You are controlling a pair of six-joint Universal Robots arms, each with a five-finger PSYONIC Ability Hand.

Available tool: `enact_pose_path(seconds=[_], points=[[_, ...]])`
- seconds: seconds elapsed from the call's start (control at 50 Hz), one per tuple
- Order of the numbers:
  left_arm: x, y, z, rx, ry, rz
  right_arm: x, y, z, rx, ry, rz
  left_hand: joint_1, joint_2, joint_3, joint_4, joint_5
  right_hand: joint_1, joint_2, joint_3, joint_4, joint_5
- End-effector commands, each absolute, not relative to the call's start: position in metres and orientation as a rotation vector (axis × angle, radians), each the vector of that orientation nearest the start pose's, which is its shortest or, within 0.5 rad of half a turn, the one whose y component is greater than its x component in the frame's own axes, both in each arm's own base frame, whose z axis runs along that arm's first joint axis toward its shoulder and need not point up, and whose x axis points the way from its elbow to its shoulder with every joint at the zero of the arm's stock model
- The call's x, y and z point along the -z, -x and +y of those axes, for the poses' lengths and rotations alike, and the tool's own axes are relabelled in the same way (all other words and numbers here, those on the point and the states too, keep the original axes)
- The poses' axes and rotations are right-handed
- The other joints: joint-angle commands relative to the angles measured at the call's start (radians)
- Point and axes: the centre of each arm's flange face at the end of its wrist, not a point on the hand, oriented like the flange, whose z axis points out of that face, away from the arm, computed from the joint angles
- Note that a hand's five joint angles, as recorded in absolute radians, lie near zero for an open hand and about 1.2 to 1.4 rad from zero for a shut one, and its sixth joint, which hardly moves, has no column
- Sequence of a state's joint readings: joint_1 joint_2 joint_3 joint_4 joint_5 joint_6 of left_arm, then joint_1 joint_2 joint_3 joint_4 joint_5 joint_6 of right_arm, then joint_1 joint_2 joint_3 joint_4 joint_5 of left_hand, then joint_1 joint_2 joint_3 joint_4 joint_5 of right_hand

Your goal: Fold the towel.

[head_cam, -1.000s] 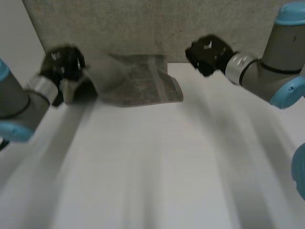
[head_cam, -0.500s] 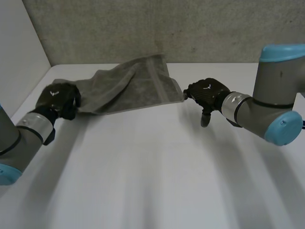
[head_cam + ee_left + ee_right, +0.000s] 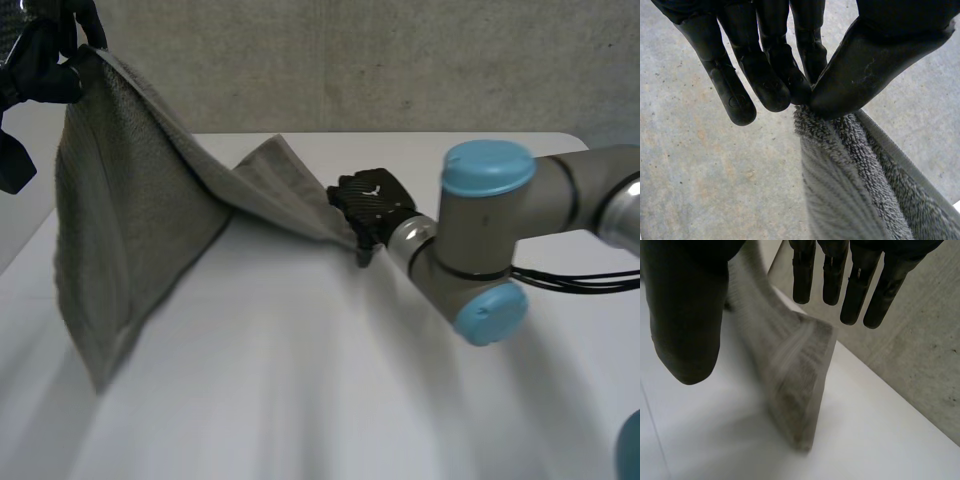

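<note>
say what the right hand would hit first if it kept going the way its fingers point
Probably the grey terry towel: its corner lies on the white table just ahead of the right hand's straight fingers, though depth is unclear.

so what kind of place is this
Probably a robotics lab or test cell: a plain white table against a bare concrete wall, and a robot arm by a grey towel.
</note>
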State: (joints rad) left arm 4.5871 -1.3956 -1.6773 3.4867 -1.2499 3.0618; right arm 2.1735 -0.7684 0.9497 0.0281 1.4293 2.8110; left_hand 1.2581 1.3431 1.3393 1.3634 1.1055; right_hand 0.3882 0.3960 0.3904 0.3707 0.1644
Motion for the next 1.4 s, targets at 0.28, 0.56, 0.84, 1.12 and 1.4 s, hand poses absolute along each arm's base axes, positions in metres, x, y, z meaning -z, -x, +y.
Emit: enact_pose_path(seconds=[0.28, 0.56, 0.84, 1.12, 1.4], points=[[-0.357, 0.194, -0.262, 2.848, -0.501, 1.956, -0.12, -0.44, -0.287, 1.709, 1.007, 2.012, 0.138, 0.053, 0.057, 0.033, 0.116, -0.08, -0.088, -0.082, -0.063, -0.031], [-0.35, 0.182, -0.277, 2.804, -0.451, 1.969, -0.151, -0.406, -0.281, 1.552, 1.006, 2.138, 0.138, 0.053, 0.057, 0.033, 0.116, -0.139, -0.147, -0.141, -0.121, -0.09], [-0.35, 0.181, -0.279, 2.827, -0.403, 2.013, -0.129, -0.424, -0.264, 1.533, 0.895, 2.0, 0.138, 0.053, 0.057, 0.033, 0.116, -0.031, -0.038, -0.033, -0.013, 0.019], [-0.353, 0.18, -0.277, 2.837, -0.394, 2.006, -0.11, -0.453, -0.282, 1.568, 0.818, 1.932, 0.138, 0.053, 0.057, 0.033, 0.116, 0.451, 0.444, 0.449, 0.469, 0.501], [-0.359, 0.162, -0.293, 2.822, -0.336, 1.942, -0.211, -0.404, -0.339, 1.755, 0.693, 1.923, 0.138, 0.053, 0.057, 0.033, 0.116, 1.008, 1.0, 1.006, 1.026, 1.057]])
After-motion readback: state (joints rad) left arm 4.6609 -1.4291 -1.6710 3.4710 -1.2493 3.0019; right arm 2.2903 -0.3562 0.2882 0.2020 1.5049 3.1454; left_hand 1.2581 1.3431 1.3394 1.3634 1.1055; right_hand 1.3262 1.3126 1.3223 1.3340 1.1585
